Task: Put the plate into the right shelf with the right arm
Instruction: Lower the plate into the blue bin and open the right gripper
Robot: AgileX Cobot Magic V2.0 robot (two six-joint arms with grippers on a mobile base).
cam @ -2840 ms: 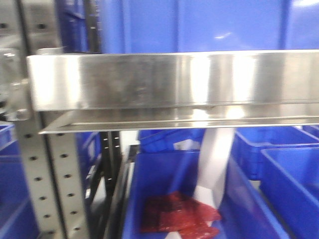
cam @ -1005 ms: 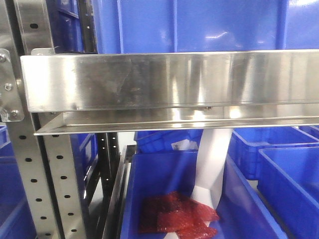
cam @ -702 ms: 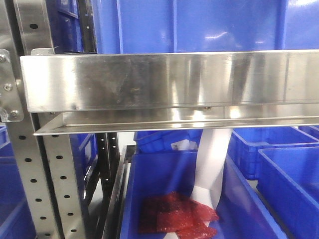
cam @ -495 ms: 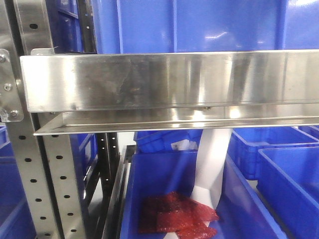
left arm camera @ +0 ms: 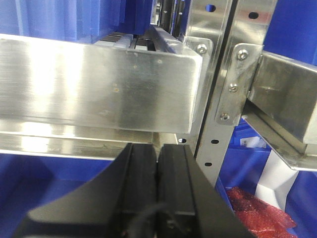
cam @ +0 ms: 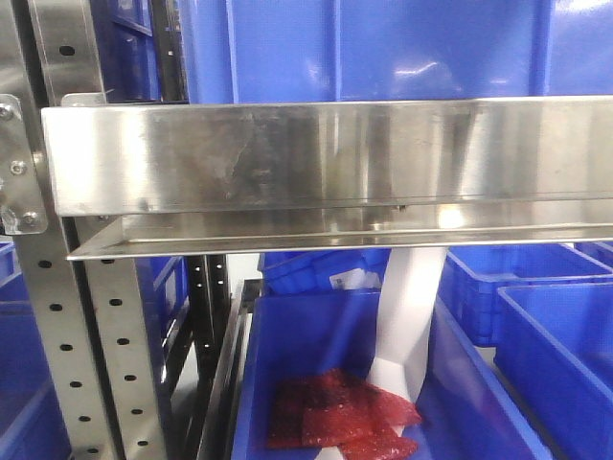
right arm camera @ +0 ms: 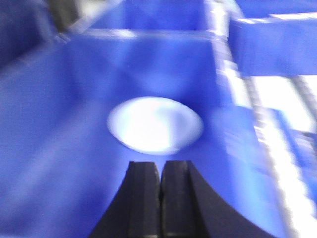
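Pale plate (right arm camera: pixel 154 125) lies in a blue bin (right arm camera: pixel 59 148) — right gripper (right arm camera: pixel 160 171) above it, jaws together

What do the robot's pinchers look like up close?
Both are plain black plastic. The left gripper has two flat, blocky jaws widening into a broad base, with a thin dark cable near the bottom. The right gripper looks the same: two flat black jaws flaring outward, no markings visible.

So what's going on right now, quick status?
Both tools shut, empty: left, right. Plate lies in a blue bin, apart from right tool. Nothing in the way.
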